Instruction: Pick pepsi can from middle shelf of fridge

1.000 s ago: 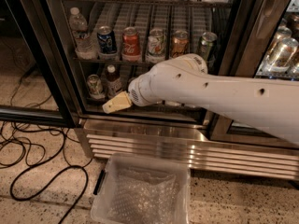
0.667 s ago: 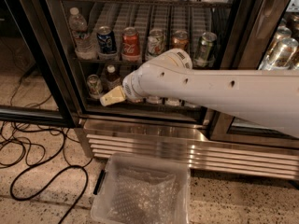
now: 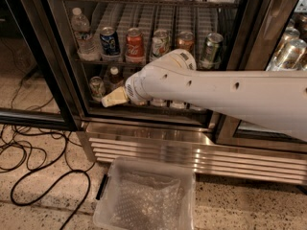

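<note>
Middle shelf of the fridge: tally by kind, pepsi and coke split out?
Water bottle: 1
Pepsi can: 1
Coke can: 1
Other cans: 3
Total: 6
Gripper is below the middle shelf, touching none of these.

Coca-Cola script on red can (image 3: 134,45); round logo on pepsi can (image 3: 110,40); hand (image 3: 114,98) before bottom shelf (image 3: 144,108).

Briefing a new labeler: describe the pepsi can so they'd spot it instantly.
In the display fridge, look at the middle shelf, one tier above where the hand hovers. The pepsi can stands second from left, between a clear water bottle and a red Coca-Cola can; it is the only dark blue can in the row.
</note>
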### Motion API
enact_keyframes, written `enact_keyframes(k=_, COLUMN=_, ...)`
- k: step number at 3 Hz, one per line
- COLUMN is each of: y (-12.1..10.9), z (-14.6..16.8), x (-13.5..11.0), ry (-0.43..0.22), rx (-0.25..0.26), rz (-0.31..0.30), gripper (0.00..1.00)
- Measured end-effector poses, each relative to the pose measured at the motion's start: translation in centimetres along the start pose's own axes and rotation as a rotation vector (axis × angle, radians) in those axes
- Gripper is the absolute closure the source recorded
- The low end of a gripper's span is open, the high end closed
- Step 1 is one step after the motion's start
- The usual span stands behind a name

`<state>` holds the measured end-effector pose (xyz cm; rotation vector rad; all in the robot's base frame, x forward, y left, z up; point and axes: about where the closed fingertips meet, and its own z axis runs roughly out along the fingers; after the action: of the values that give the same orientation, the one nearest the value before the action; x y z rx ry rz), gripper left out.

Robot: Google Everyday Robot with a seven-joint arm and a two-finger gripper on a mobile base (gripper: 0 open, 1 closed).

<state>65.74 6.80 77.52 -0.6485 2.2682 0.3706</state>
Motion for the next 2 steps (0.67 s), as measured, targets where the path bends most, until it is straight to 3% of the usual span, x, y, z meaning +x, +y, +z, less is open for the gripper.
enact_keyframes(k=1, y=0.2, z=1.1, x=-0.9, ry=-0.059, rx=0.002, rz=0.021, gripper=0.0)
enact_keyframes(k=2, y=-0.6, z=2.9, x=-4.6, ry=-0.179, rx=0.017, rz=0.019, gripper=0.0)
